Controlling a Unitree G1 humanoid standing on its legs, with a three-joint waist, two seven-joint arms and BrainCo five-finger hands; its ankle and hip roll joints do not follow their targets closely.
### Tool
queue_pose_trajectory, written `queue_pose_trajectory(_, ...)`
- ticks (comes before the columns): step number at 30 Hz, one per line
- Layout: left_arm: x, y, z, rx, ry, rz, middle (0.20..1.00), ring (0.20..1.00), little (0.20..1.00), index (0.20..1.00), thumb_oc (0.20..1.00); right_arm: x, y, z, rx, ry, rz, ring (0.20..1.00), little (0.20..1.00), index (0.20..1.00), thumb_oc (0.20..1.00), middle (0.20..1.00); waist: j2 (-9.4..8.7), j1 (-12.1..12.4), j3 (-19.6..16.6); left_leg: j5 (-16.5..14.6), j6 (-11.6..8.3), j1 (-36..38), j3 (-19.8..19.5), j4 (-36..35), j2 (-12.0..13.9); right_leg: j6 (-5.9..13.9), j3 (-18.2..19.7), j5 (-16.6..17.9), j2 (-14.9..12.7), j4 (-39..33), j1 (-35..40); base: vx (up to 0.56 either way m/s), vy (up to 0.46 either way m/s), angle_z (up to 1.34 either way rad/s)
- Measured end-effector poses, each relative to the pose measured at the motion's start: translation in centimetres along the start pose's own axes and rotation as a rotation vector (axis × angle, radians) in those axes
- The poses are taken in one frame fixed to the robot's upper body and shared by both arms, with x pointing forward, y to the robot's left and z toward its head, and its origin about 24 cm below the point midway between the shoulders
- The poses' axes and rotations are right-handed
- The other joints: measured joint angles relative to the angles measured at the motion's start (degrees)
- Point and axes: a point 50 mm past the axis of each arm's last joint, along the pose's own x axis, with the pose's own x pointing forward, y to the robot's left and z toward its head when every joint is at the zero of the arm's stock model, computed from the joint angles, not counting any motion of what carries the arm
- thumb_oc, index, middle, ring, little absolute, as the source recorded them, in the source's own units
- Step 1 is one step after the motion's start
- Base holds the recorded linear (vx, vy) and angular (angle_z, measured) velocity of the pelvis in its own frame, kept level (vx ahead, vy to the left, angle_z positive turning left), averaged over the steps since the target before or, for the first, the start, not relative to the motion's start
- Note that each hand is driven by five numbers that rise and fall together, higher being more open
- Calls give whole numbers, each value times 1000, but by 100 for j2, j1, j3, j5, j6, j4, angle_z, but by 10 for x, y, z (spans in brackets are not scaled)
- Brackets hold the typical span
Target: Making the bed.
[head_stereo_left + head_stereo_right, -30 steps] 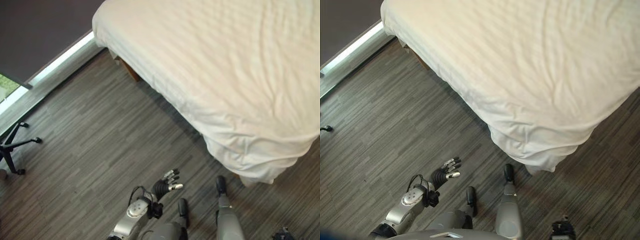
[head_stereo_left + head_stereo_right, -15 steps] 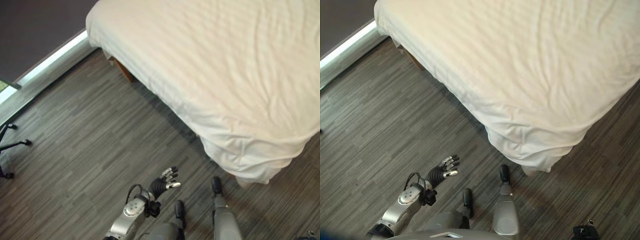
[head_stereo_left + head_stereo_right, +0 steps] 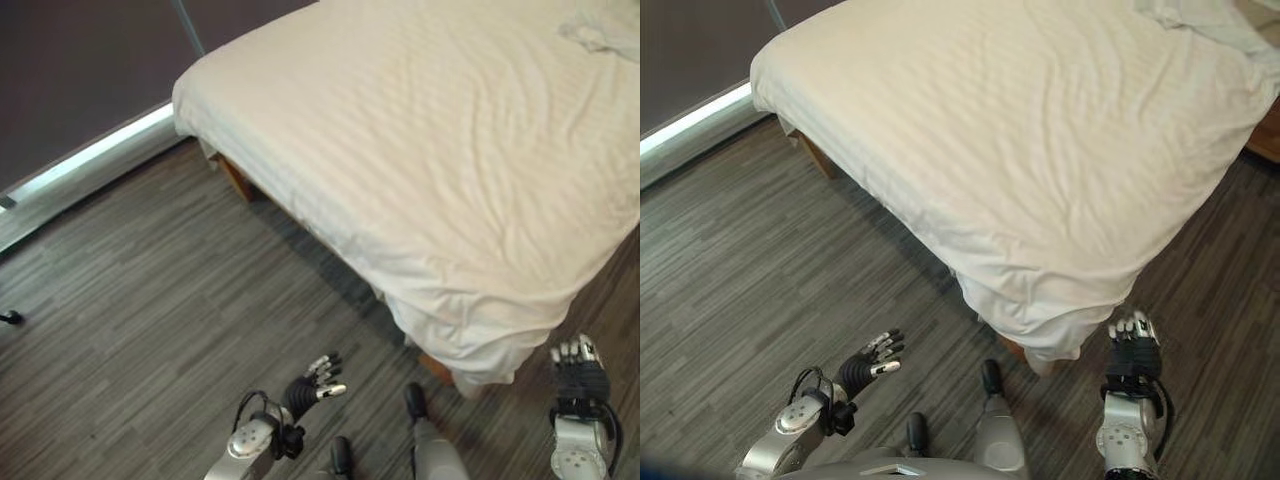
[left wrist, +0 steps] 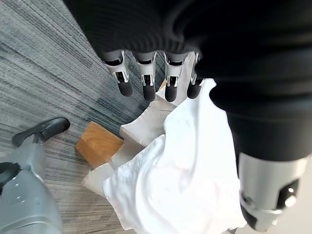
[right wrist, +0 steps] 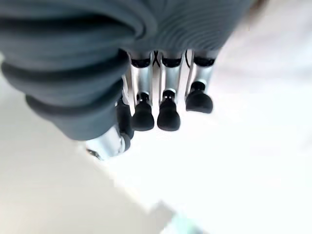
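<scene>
Left eye view: the bed runs diagonally across the scene, draped in a cream sheet with a faint woven stripe and soft creases. Its near corner hangs in bunched folds over the floor, which is dark grey wood-look planking with a streaked grain. At the far right, a rumpled piece of white cloth lies on the sheet. A pale strip runs along the base of the dark wall at far left.

The left hand is held above the floor, near and left of the bed's corner, apart from the sheet — fingers straight and spread, holding nothing. The right hand is just right of the hanging corner, fingers curled and mostly closed, also empty.

The right eye view shows more of the far right: the rumpled cloth spreads wider there, and a brown wooden piece stands beside the bed's right edge.

The left wrist view looks past the left hand's straight fingers at the hanging sheet corner from the side, and reveals a wooden bed leg under it — a square, light-brown block on the floor. In the right wrist view, the right hand's dark-tipped fingers are curled in front of a bright white background; what lies beyond them cannot be made out.
</scene>
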Motion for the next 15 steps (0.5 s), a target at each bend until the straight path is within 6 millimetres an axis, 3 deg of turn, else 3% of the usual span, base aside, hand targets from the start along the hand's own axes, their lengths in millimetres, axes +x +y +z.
queue_pose_trajectory(1,1,1,2,5,-4,0,1000,1000,1000,1000,1000,-1,6,-2,-10,15,30,1000,1000,1000,1000,1000,-26,-8,-35,-11,-3,22,18,0,-10,-23,11,25,12,14,10,-4,32,-8)
queue_pose_trajectory(3,5,2,7,23,-17,-5,1000,1000,1000,1000,1000,-4,20,-9,-147,91,145,1000,1000,1000,1000,1000,-111,99,-87,-45,-16,140,130,1,-27,-71,128,100,51,15,70,-20,64,-24)
queue_pose_trajectory(6,8,3,12,38,-26,-8,1000,1000,1000,1000,1000,-9,5,-11,-231,143,103,1000,1000,1000,1000,1000,-211,99,-155,-65,-33,216,210,4,-51,-11,196,45,56,17,107,-94,97,-24)
queue_pose_trajectory(7,10,5,16,76,-29,-12,1000,1000,1000,1000,1000,-23,-16,-18,-284,189,16,1000,1000,1000,1000,1000,-328,85,-166,-105,6,296,397,5,-92,24,431,144,104,105,44,-239,23,-90)
queue_pose_trajectory(9,14,7,22,87,-46,-7,1000,1000,1000,1000,1000,-37,-39,-26,-276,231,-118,1000,1000,1000,1000,1000,-476,-34,-142,-147,95,223,825,107,-170,395,693,-401,96,84,-216,-335,-1,-124)
queue_pose_trajectory(10,17,7,27,96,-58,-7,1000,1000,1000,1000,1000,-36,-41,-26,-263,210,-148,1000,1000,1000,1000,1000,-354,-80,-146,-137,155,76,1081,207,-12,706,680,-678,146,211,-373,-317,4,-142)
queue_pose_trajectory(11,24,15,35,111,-72,25,1000,1000,1000,1000,1000,-36,-43,-32,-244,190,-205,1000,1000,1000,1000,1000,-224,-124,-54,-139,196,-94,1543,292,222,530,345,-686,344,831,-822,-288,9,-143)
queue_pose_trajectory(12,25,21,35,108,-66,57,1000,1000,1000,1000,1000,-36,-43,-35,-246,205,-211,1000,1000,1000,1000,1000,-133,-160,1,-126,217,-121,1694,285,369,417,-38,-635,449,1229,-952,-196,6,-148)
queue_pose_trajectory(14,26,28,40,115,-79,98,1000,1000,1000,1000,1000,-35,-42,-35,-305,223,-201,1000,1000,1000,1000,1000,100,-111,91,-76,235,-59,2140,253,678,-19,-1334,-875,304,2253,-909,-218,-64,-123)
queue_pose_trajectory(15,26,30,42,111,-89,121,1000,1000,1000,1000,1000,-34,-43,-31,-330,218,-195,1000,1000,1000,1000,1000,152,-37,87,-37,252,11,2343,263,857,41,-1592,-1083,102,2611,-494,-319,-172,-111)
